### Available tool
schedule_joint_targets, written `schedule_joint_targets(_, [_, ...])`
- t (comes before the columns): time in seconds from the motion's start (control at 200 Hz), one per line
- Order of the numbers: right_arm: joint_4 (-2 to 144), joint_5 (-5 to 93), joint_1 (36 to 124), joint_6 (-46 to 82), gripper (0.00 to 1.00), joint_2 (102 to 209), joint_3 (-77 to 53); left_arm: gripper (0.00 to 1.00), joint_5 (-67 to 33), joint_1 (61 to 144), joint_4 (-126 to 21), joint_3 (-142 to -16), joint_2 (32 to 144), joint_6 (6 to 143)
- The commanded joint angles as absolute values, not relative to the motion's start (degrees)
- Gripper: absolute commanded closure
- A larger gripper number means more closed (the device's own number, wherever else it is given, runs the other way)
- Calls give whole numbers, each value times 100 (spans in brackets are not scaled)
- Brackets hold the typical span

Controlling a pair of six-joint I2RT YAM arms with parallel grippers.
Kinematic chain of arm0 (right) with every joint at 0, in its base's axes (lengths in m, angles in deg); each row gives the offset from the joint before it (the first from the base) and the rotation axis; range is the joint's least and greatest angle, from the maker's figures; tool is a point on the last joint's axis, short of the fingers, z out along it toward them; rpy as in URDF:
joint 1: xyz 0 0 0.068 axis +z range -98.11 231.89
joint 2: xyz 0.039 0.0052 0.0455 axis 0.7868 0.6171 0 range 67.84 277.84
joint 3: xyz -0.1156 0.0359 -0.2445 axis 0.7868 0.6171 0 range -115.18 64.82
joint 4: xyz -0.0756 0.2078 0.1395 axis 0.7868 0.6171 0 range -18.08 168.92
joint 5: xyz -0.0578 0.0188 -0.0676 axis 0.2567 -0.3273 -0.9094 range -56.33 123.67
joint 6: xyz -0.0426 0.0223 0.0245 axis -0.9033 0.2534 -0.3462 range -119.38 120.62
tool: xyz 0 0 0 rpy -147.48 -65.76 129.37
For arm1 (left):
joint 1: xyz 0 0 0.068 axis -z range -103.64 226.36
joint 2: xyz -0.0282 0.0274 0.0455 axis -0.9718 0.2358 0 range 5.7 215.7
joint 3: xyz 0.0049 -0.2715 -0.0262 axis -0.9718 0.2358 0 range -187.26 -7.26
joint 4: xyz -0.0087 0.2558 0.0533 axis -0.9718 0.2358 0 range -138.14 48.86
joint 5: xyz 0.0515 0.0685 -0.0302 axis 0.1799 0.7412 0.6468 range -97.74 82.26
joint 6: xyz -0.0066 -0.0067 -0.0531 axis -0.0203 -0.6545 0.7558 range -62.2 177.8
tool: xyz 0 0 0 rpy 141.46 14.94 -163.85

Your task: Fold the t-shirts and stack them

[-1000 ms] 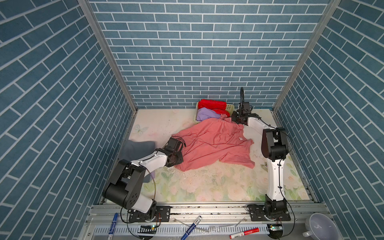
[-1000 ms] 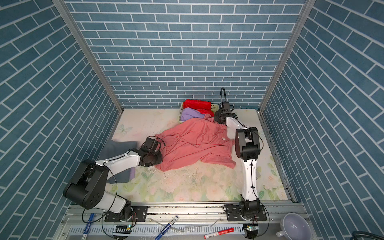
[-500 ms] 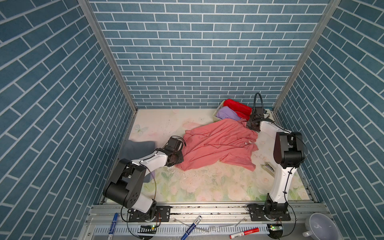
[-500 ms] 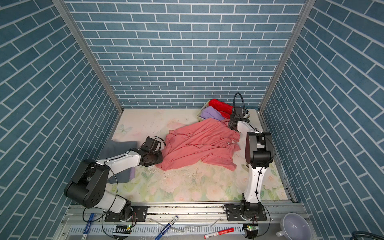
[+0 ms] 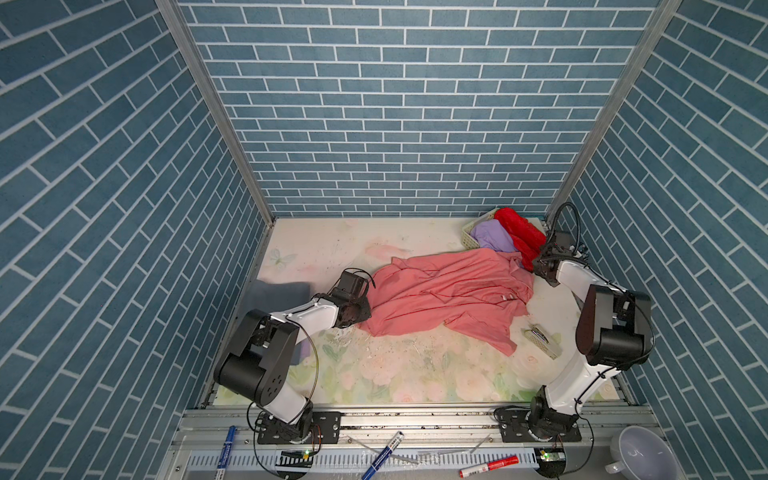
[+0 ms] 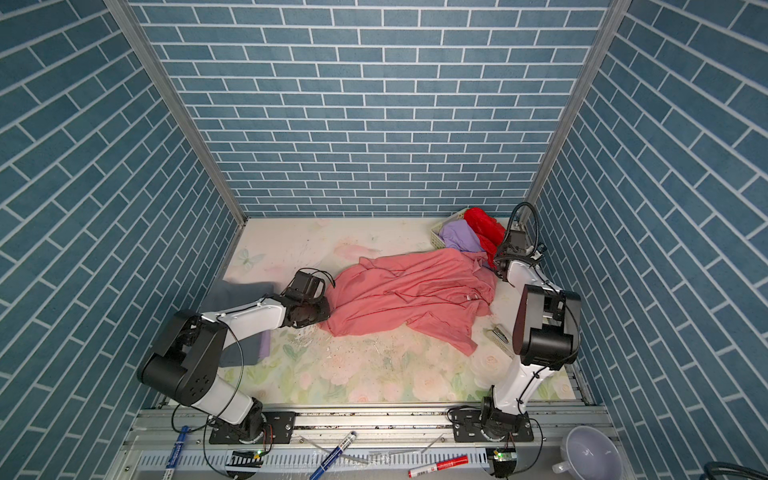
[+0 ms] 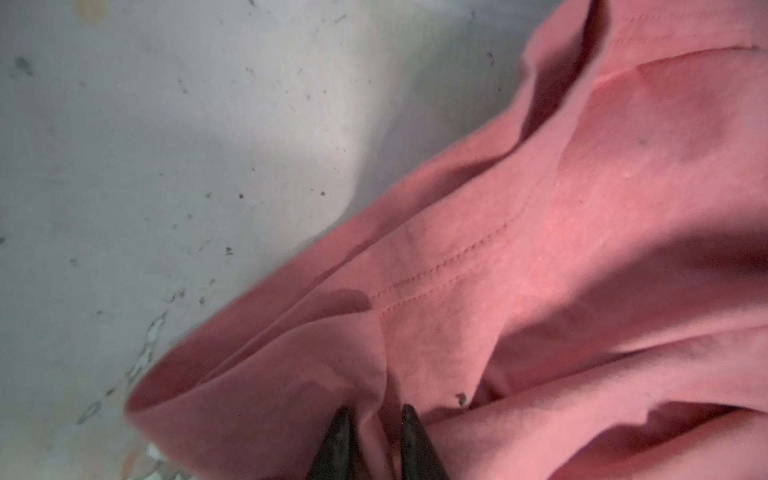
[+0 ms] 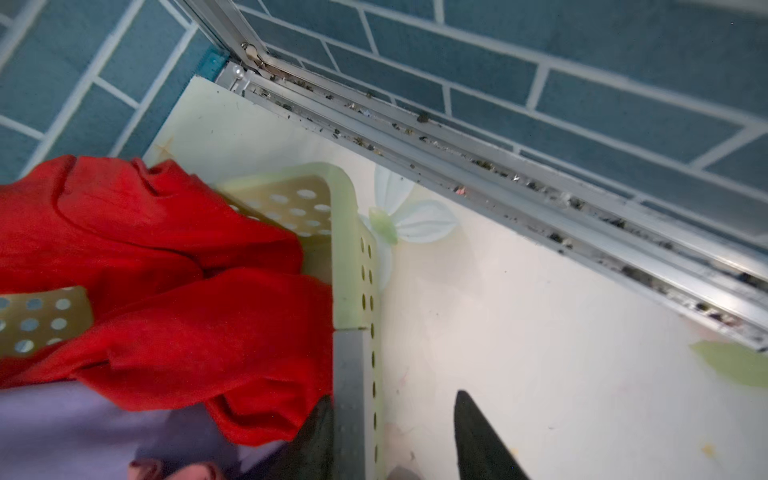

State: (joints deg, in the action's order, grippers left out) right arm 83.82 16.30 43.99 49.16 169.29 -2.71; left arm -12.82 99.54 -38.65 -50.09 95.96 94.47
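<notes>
A salmon pink t-shirt [image 5: 449,295] [image 6: 407,295] lies crumpled across the middle of the table. My left gripper [image 7: 376,411] is shut on a fold at its left edge [image 7: 582,249]; in both top views it sits at that edge [image 5: 365,307] [image 6: 326,309]. A cream lattice basket [image 5: 471,232] [image 8: 345,232] in the back right corner holds a bright red t-shirt [image 5: 519,228] [image 8: 166,291] and a lavender one [image 5: 494,237] [image 8: 62,428]. My right gripper [image 8: 392,403] [image 5: 538,255] is open astride the basket's wall, one finger inside, one outside. A slate grey t-shirt [image 5: 278,293] lies at the left.
The right wall's metal rail [image 8: 540,187] runs close beside the basket. A small cream lattice piece [image 5: 540,340] lies on the table by the right arm. Markers [image 5: 382,455] and a white bowl [image 5: 640,453] sit on the front ledge.
The basket has slid right into the back corner with my right gripper, whose jaws have since spread open. The pink shirt's right end shifted right with it. The left gripper has stayed put.
</notes>
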Motion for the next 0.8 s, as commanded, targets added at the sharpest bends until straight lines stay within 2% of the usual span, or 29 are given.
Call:
schedule_joint_targets(0.0, [8582, 1451, 4067, 5324, 73, 16754, -4, 76, -1335, 9973, -3610, -4895, 9694, 9392])
schedule_joint_targets(0.09, [8372, 1609, 3823, 5491, 79, 16633, 289, 77, -1317, 9966, -3608, -4866, 9641, 9400])
schedule_joint_targets(0.165, [8195, 1867, 3646, 5522, 79, 16581, 439, 76, -1288, 9969, -3571, -4840, 9598, 9377])
schedule_joint_targets(0.49, [8144, 1876, 3114, 5577, 81, 16160, 953, 77, -614, 9939, -2778, -4597, 8865, 9244])
schedule_joint_targets(0.79, [7147, 2366, 3058, 6574, 93, 16266, 1315, 79, -699, 9940, -2826, -4699, 8819, 9219])
